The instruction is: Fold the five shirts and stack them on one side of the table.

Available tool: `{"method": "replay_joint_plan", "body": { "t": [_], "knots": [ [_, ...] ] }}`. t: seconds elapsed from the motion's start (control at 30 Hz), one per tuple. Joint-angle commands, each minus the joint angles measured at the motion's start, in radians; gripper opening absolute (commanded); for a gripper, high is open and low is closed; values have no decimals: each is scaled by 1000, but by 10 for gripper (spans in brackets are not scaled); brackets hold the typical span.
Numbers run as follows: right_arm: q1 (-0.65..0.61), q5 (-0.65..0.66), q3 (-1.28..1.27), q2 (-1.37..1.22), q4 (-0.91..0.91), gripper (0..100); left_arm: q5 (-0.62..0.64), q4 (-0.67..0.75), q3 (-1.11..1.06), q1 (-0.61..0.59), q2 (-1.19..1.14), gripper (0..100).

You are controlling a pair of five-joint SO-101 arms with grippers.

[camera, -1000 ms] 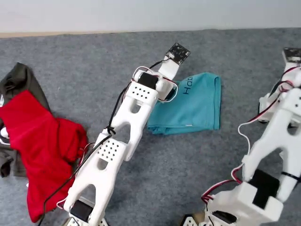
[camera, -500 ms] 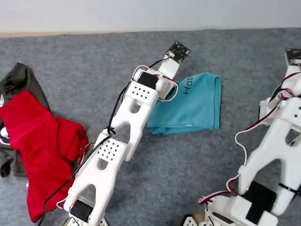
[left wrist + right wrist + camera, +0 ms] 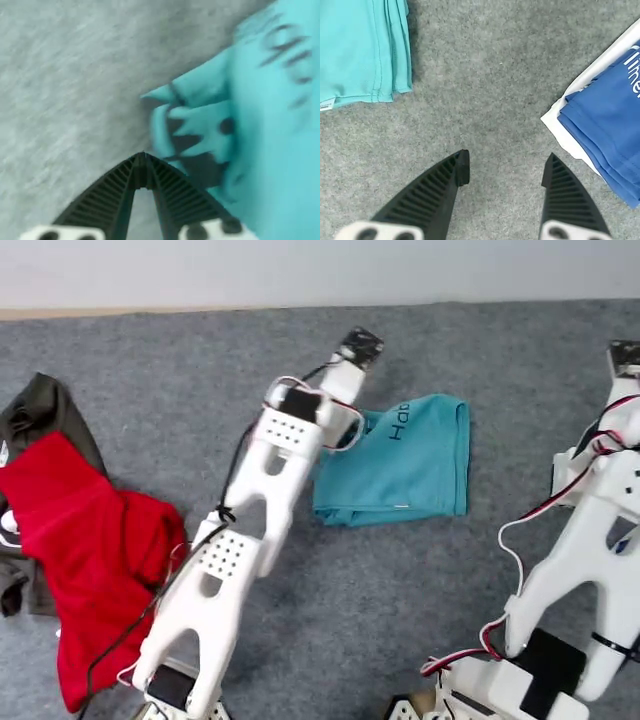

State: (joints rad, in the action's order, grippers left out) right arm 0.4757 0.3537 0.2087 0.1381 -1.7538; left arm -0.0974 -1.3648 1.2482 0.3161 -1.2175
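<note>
The left arm (image 3: 265,480) has swung a little toward the table's left side since the earlier frames, its wrist now past the teal shirt's (image 3: 415,465) near corner, while the right arm (image 3: 600,530) has hardly shifted over the last half second. The left gripper (image 3: 145,159) is pinched together with its tips meeting and nothing between them; it hangs over bare grey table (image 3: 200,370) just beside the teal shirt's bunched edge (image 3: 200,130). The folds there are hard to make out, and the print on the cloth cannot be read. From above, the arm's own wrist covers that gripper and part of the shirt's corner. The teal shirt lies folded near the middle of the table, toward the far side. The right gripper (image 3: 506,167) stands partly open and empty over the grey surface, between the teal shirt's layered edge (image 3: 360,45) and a folded blue shirt (image 3: 605,120), touching neither. The blue shirt rests on a white piece (image 3: 580,92), and both are cut off by the frame's edge. The right arm is also cut off at the edge of the high view. At the left side a red shirt (image 3: 90,530) lies crumpled over a dark shirt (image 3: 35,410), which is mostly hidden beneath it.
</note>
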Motion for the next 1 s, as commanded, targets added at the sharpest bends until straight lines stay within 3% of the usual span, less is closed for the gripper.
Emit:
{"method": "replay_joint_plan", "body": {
  "t": [0.0, 0.23, 0.5, 0.73, 0.97],
  "knots": [
    [8, 9, 5, 44, -41, 241, -2, -32, 42, -29, 23, 2],
    [-56, 8, -32, 42, -30, 241, 3, -124, 133, -18, 72, 2],
    [-239, -18, -256, 42, 131, 241, 3, -382, 337, -29, 101, 2],
    [-420, -180, -391, -67, 348, 243, 74, -393, 348, -176, 141, 2],
    [-564, -525, -236, -337, 426, 244, 71, -393, 348, -282, 195, 2]
  ]
}}
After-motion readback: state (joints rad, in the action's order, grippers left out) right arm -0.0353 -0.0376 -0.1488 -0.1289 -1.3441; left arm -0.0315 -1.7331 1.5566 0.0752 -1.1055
